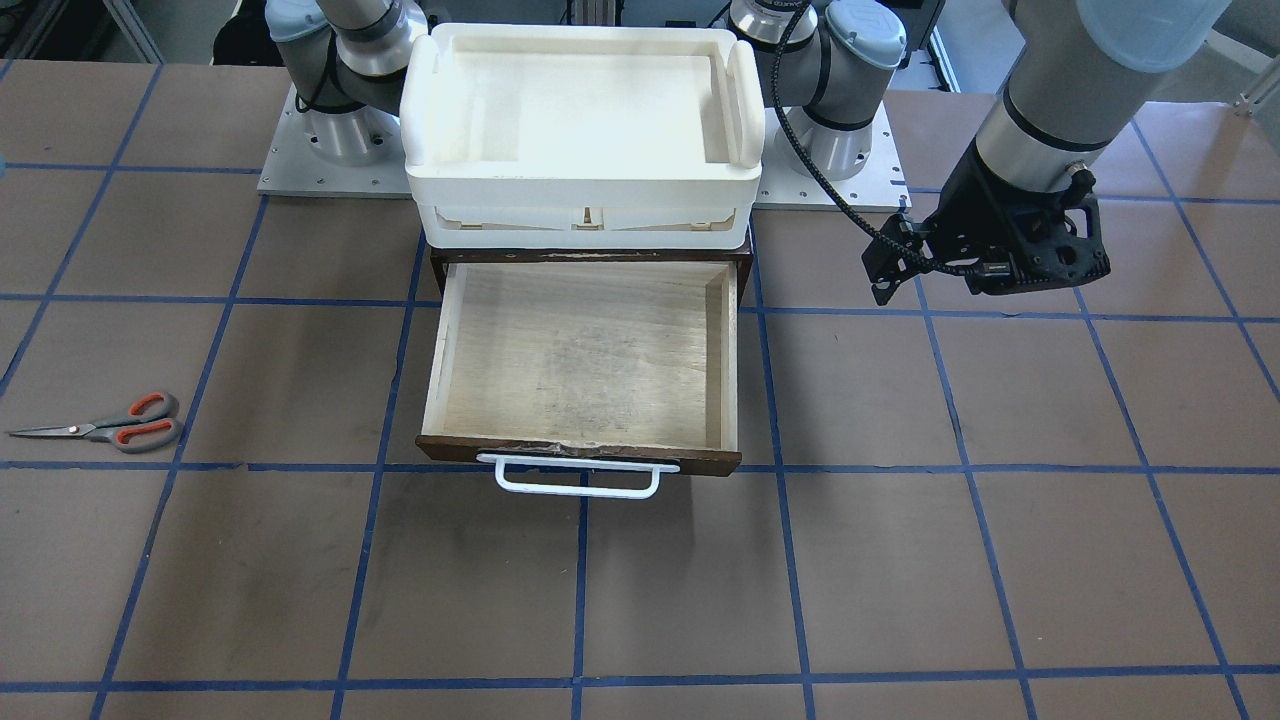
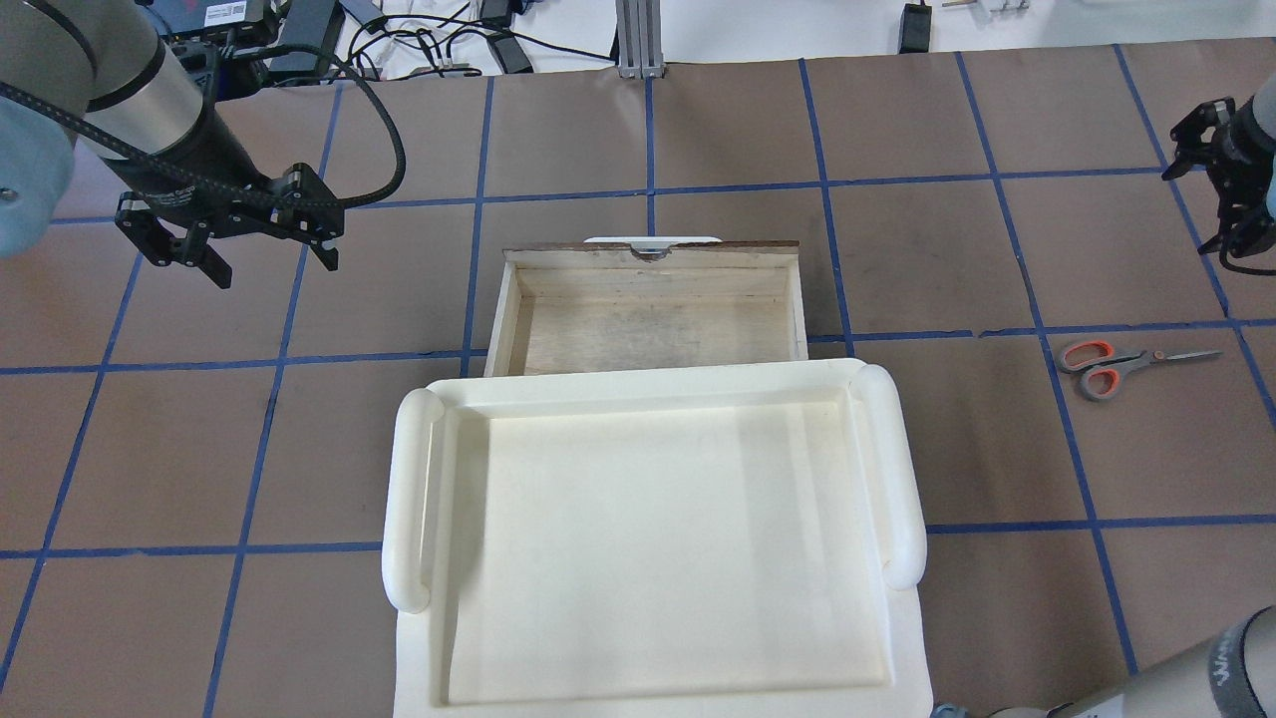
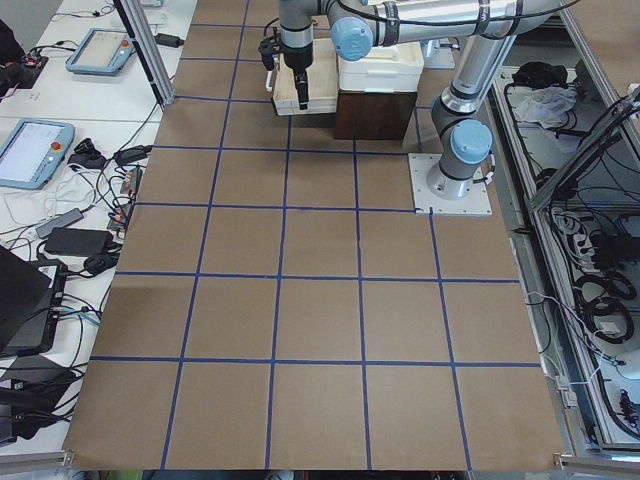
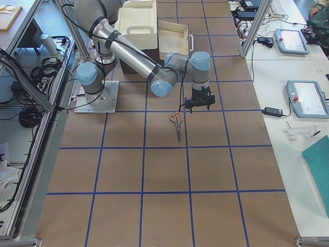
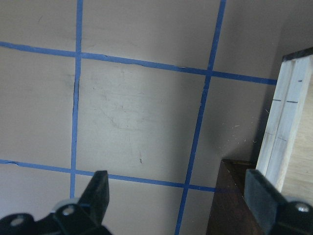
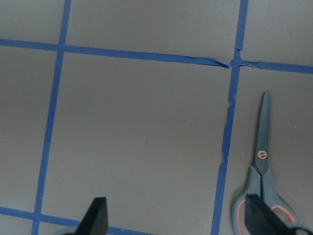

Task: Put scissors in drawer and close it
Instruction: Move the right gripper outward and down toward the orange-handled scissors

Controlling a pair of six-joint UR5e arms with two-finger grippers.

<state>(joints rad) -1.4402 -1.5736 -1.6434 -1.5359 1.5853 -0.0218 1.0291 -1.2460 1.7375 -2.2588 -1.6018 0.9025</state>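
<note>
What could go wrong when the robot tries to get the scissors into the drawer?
1. The scissors lie flat on the table, off to one side of the open right gripper. Its fingers could nudge them away instead of gripping them.
2. The white tray sits higher up, right behind the open drawer. Scissors let go in the wrong spot might land in the tray.

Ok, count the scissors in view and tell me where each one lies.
1. The small grey-handled scissors with orange-red loops lie flat on the brown table, to the robot's right of the open pale-wood drawer, outside it. None seem hidden.
</note>
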